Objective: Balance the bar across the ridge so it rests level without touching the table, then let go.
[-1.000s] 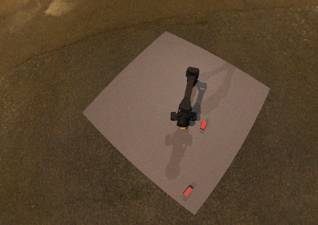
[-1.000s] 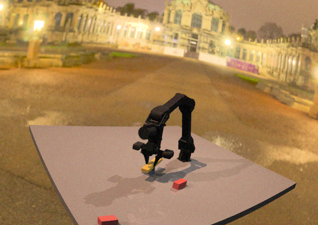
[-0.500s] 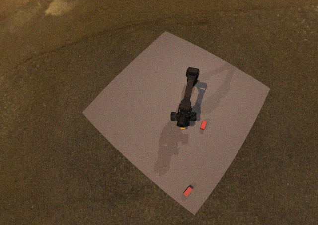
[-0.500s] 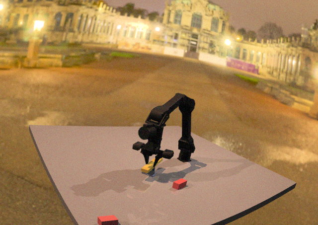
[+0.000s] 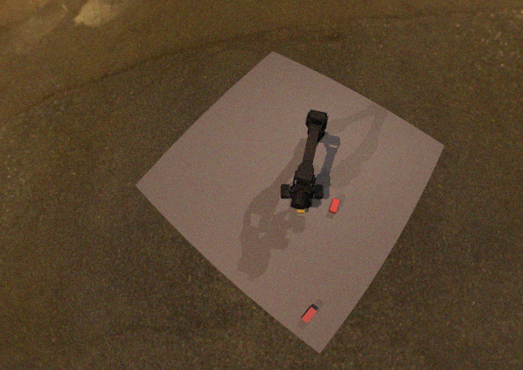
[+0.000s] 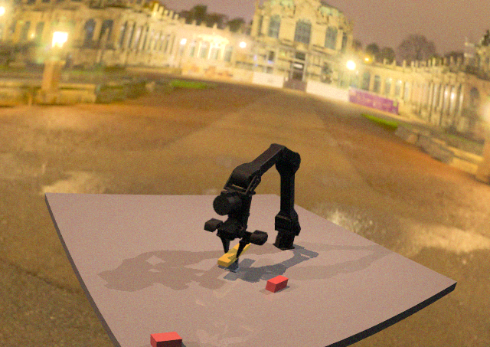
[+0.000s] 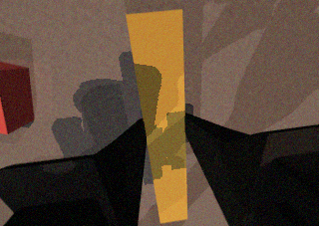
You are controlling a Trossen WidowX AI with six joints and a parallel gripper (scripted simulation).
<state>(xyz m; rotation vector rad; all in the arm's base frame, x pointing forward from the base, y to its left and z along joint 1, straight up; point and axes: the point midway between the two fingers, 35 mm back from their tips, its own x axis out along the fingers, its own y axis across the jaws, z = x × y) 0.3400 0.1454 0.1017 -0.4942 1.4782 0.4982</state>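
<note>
The yellow bar (image 5: 301, 211) (image 6: 227, 260) (image 7: 160, 37) is between the two black fingers, its long side running away from the arm's base. My gripper (image 6: 232, 255) (image 7: 163, 120) is shut on it, points down and holds it low over the table; a dark patch lies just under its near end in the exterior view. The arm hides most of the bar in the top view. I cannot make out a ridge for certain: the space under the bar is covered by the bar, the fingers and dark shadows. I cannot tell whether the bar touches a support.
A red block (image 5: 334, 205) (image 6: 276, 283) (image 7: 16, 98) lies close beside the gripper. A second red block (image 5: 309, 314) (image 6: 166, 339) lies far out near the corner of the grey table top (image 5: 203, 155) (image 6: 336, 307). Arm shadows cross the table.
</note>
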